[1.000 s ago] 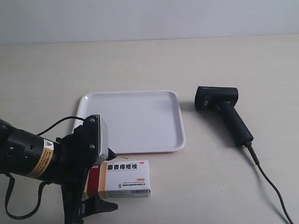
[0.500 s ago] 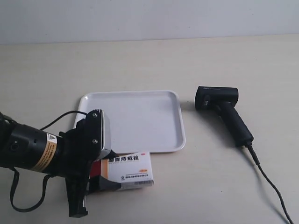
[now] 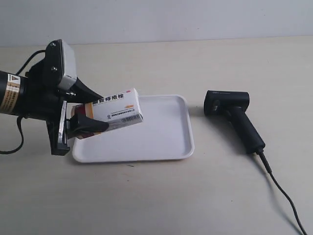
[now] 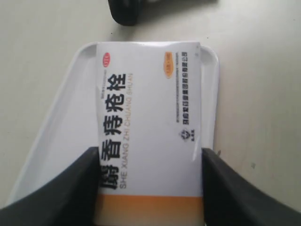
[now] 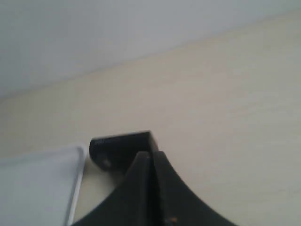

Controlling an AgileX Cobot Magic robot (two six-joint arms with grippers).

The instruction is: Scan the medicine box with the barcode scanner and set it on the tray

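Exterior view | left pincer (image 3: 80, 117) clamps medicine box (image 3: 115, 110) above tray (image 3: 161, 132) | right pincer (image 5: 149, 188) seemingly together

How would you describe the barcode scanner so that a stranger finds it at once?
Start from the white tray in the middle of the beige table. Just past its edge, away from the arm, lies the barcode scanner. It is the only black, pistol-shaped thing, with a trailing cable.

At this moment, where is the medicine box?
The medicine box is held off the table by the left tool, over the near-left part of the tray in the exterior view.
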